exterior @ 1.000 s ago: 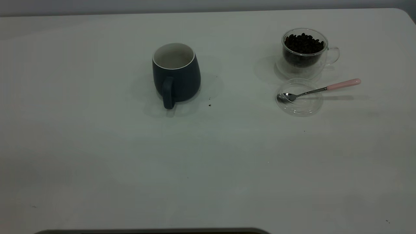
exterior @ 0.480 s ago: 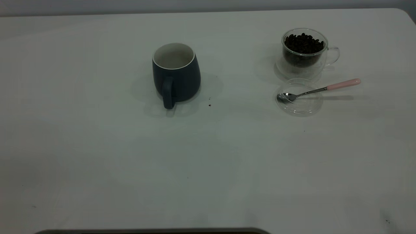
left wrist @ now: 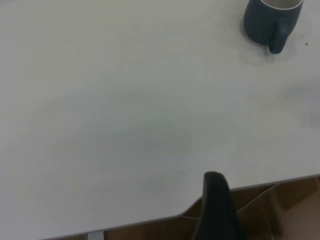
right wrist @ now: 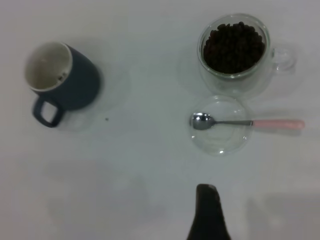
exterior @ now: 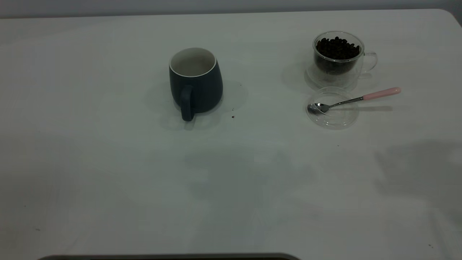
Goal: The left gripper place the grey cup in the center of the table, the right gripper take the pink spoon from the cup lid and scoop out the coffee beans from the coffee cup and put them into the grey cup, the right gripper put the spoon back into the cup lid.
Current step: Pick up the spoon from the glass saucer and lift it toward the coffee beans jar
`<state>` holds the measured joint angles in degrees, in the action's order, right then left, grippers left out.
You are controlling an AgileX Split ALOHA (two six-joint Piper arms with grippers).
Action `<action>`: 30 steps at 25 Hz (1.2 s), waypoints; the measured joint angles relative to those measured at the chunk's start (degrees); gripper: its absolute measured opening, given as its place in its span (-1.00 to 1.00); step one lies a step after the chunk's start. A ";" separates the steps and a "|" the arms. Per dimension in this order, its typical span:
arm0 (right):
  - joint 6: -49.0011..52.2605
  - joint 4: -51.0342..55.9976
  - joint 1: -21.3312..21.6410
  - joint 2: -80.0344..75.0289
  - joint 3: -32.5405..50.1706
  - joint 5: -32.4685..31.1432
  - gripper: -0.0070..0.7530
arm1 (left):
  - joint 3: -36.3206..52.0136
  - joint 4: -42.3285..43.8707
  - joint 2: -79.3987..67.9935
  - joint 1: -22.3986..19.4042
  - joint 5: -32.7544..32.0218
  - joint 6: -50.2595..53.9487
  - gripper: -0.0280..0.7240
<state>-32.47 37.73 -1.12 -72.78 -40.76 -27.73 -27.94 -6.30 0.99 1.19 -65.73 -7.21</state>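
Observation:
The grey cup [exterior: 196, 83] stands upright and empty at the table's [exterior: 108, 162] middle back, handle toward the front; it also shows in the left wrist view [left wrist: 272, 22] and the right wrist view [right wrist: 60, 82]. The coffee cup [exterior: 337, 59] with coffee beans [exterior: 337, 47] stands at the back right. In front of it the pink spoon [exterior: 355, 98] lies with its bowl in the cup lid [exterior: 332, 117]. Neither gripper shows in the exterior view. The left gripper [left wrist: 214, 180] hangs over the table's front edge. The right gripper [right wrist: 206, 192] hovers in front of the cup lid [right wrist: 220, 137].
A tiny dark speck [exterior: 232, 116] lies right of the grey cup. Soft shadows fall on the table's front middle [exterior: 231, 180] and front right [exterior: 415, 169]. Brown surface [left wrist: 280, 210] shows beyond the table's edge in the left wrist view.
Shadows have spread over the table's front middle and front right. The cups, lid and spoon have not moved.

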 joint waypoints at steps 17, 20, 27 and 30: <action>-23.00 16.26 13.88 -43.88 -24.34 -13.48 0.58 | 0.00 0.00 0.00 0.00 0.00 0.00 0.58; -28.12 21.69 17.03 -49.25 -26.63 -16.52 0.58 | 0.00 0.00 0.00 0.00 0.00 0.00 0.58; -35.51 28.36 21.56 -59.32 -28.11 -20.55 0.58 | 0.00 0.00 0.00 0.00 0.00 0.00 0.58; -39.74 32.02 21.77 -63.42 -28.11 -23.67 0.57 | 0.00 0.00 0.00 0.00 0.00 0.00 0.58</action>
<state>-72.21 69.75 20.64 -136.20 -68.87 -51.40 -27.94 -6.30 0.99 1.19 -65.73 -7.21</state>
